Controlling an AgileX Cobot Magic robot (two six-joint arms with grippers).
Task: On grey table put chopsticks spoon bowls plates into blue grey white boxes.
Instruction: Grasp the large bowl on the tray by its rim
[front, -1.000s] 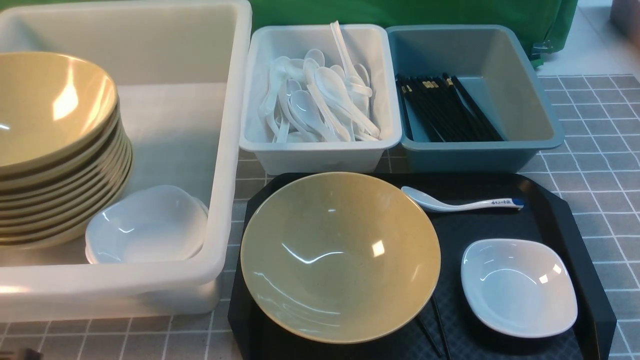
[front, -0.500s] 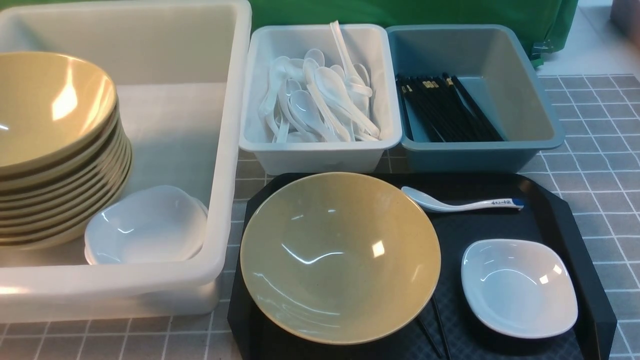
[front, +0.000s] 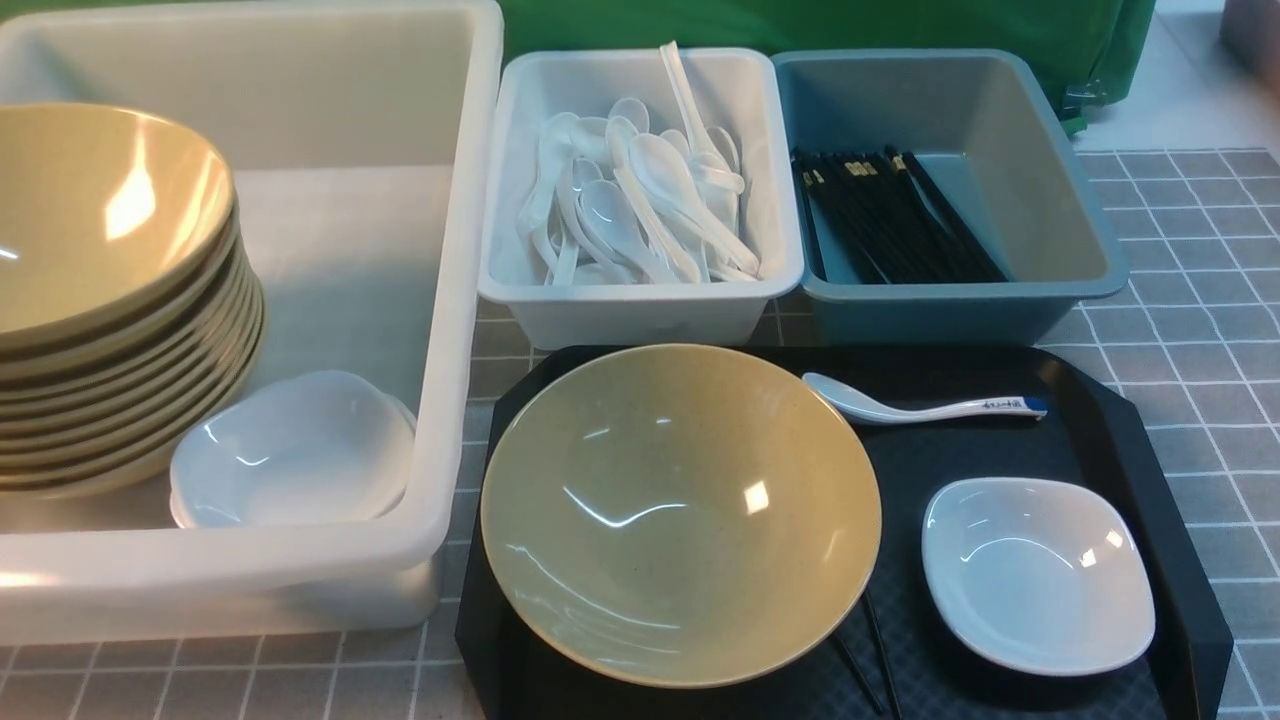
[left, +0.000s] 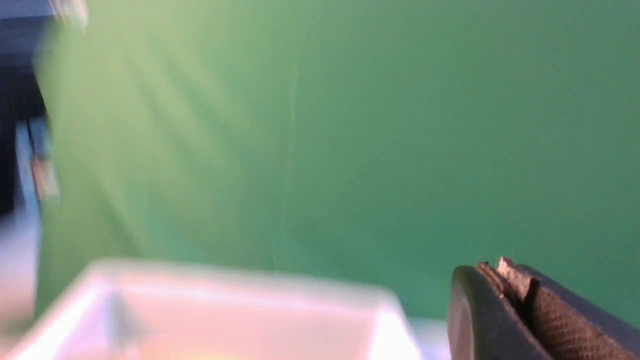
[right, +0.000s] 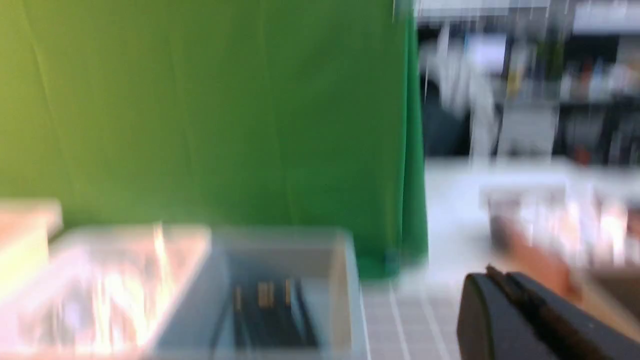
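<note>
Bowl (front: 680, 515), spoon (front: 925, 406), plate (front: 1038, 572), chopsticks (front: 881, 650) laid on tray (front: 960, 455) at worktop's (front: 1200, 260) near edge for sorting; both jaws clenched, empty.

We find the front view sharp and evenly bright, lit from overhead. White glare streaks sit on the tan bowl (front: 680, 515) near the front edge of the table (front: 1200, 300) and on the white plate (front: 1038, 572). Shadows are soft. Both wrist views are blurred. The left one is smeared worst, and the blue-grey box (right: 200, 310) is still readable in the right one.
</note>
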